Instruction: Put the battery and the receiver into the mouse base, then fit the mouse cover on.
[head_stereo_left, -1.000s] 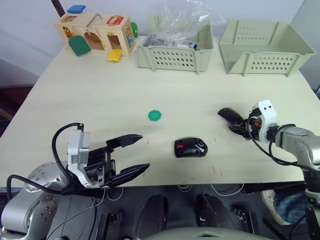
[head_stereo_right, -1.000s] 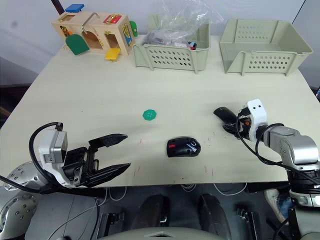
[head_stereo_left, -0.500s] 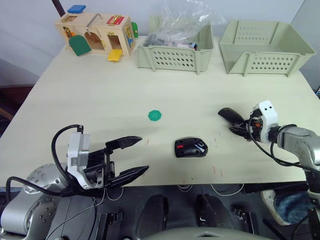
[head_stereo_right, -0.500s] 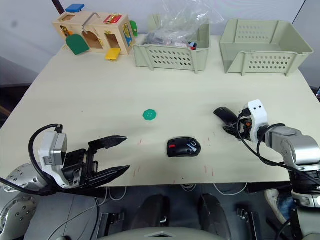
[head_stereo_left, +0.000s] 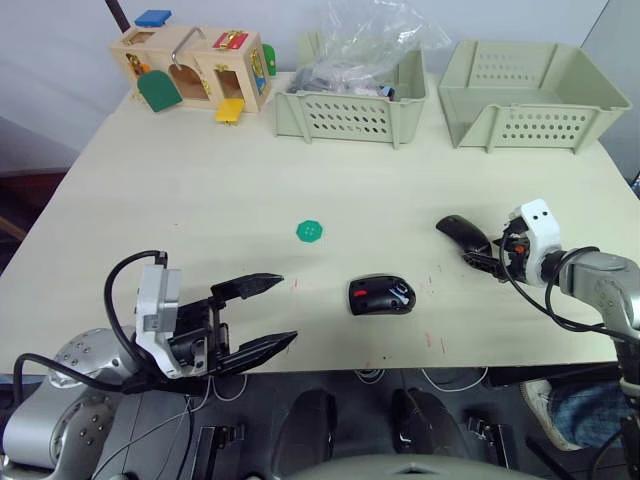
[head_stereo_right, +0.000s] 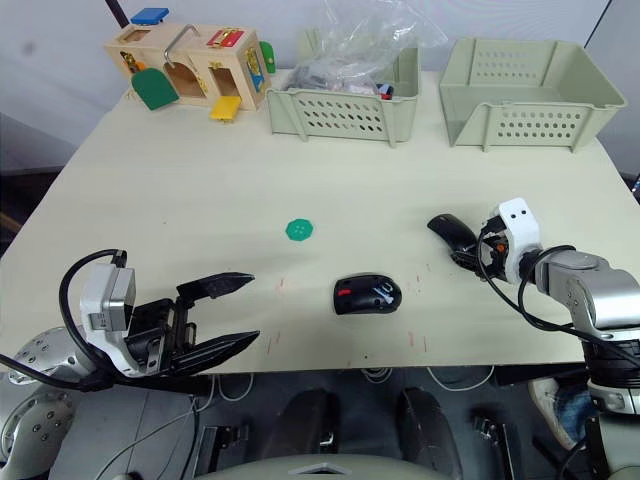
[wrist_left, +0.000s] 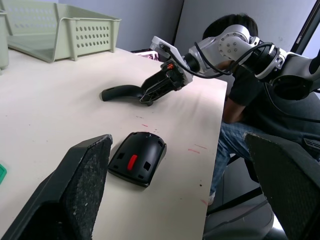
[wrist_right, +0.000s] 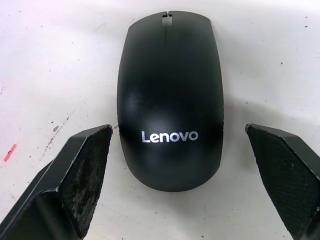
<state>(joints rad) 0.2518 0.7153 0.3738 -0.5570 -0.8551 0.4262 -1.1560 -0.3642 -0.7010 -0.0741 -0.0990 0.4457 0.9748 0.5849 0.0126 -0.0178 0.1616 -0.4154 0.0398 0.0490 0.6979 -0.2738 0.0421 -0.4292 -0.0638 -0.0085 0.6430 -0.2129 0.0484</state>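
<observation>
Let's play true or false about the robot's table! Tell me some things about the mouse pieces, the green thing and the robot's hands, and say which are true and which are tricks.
1. The mouse cover lies on the table between the open fingers of the right gripper. True.
2. The cover is already snapped onto the mouse base. False: the base lies apart from it, with its red patch showing.
3. The left gripper is holding the green disc. False: it is open with nothing in it, and the disc lies farther out on the table.
4. The cover has the word Lenovo on it. True.
5. Two pale green baskets stand at the table's far edge. True.
</observation>
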